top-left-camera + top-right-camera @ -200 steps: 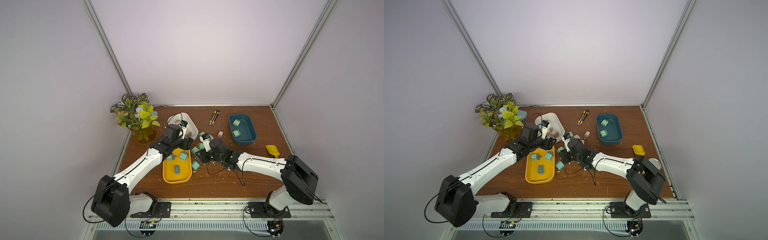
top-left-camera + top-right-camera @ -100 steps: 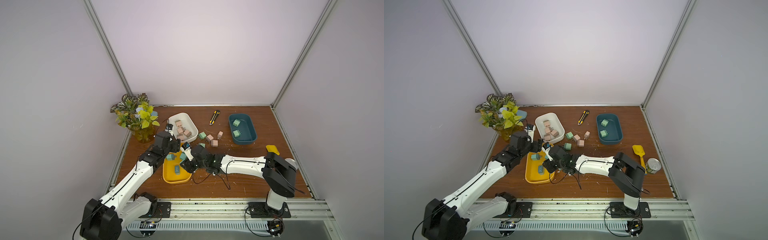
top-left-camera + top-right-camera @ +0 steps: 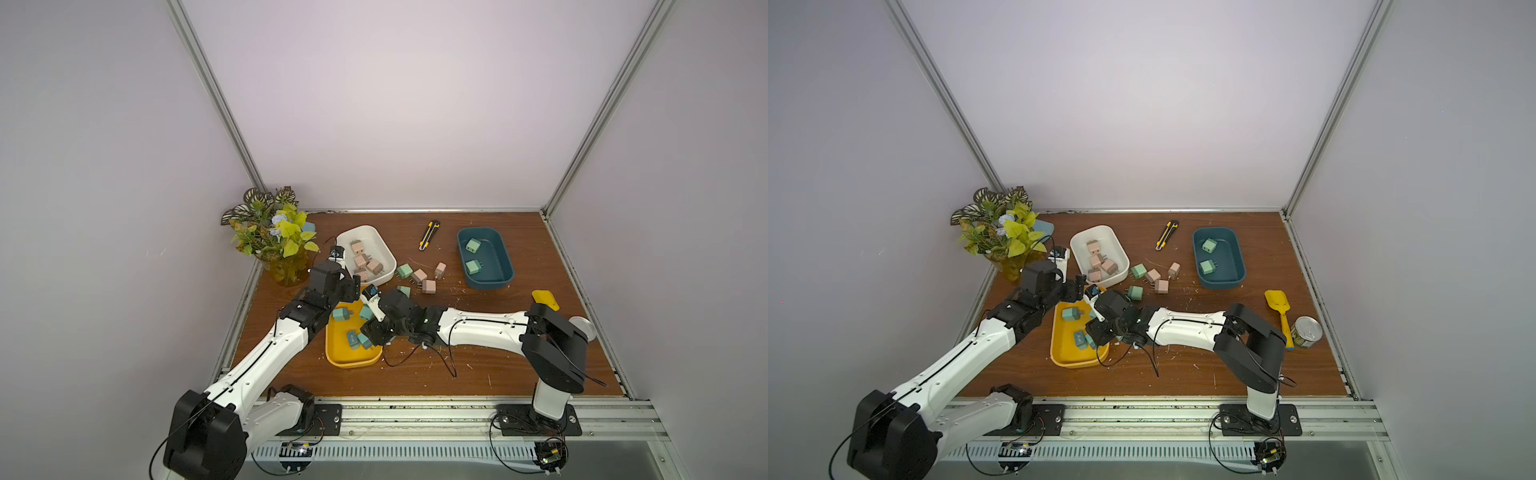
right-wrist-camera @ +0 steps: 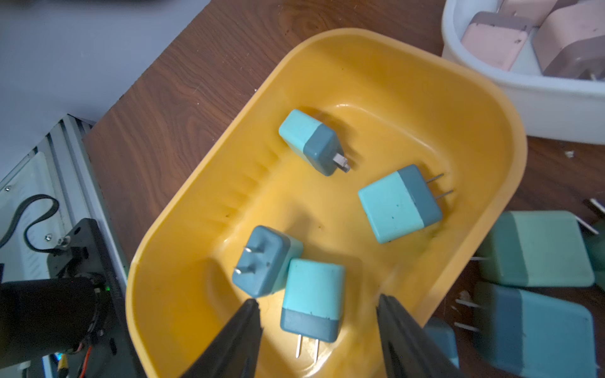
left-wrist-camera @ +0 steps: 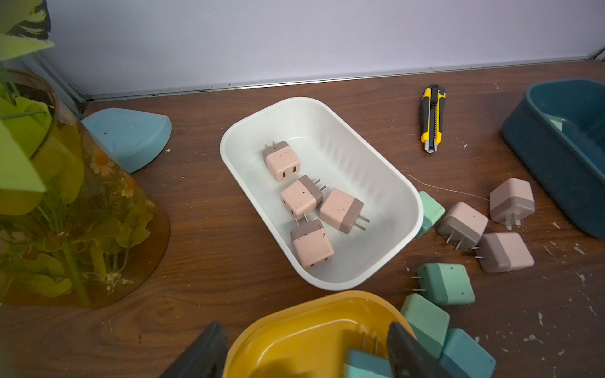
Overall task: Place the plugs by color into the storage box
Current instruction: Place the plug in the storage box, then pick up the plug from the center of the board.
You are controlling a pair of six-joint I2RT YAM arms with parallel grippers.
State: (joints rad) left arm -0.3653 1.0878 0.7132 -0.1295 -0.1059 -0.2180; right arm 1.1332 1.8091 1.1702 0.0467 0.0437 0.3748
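Right jaws are standing released over the yellow tray (image 4: pixel 203 203), straddling one teal plug (image 4: pixel 312 294) without touching it. Three more teal plugs (image 4: pixel 399 203) are lying in the yellow tray. Left jaws are hanging released above the yellow tray's rim. Pink plugs (image 5: pixel 299 198) are sitting in the white tray (image 5: pixel 343 147) just beyond the yellow tray. Loose plugs (image 5: pixel 447 283) are lying on the worktop (image 5: pixel 229 255) beside it.

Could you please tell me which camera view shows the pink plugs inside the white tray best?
The left wrist view: all four pale pink cube-shaped plastic plugs lie unobstructed in the white oval plastic tray, prongs visible. Both top views show the plugs tiny; the right wrist view catches only a cropped corner of the tray.
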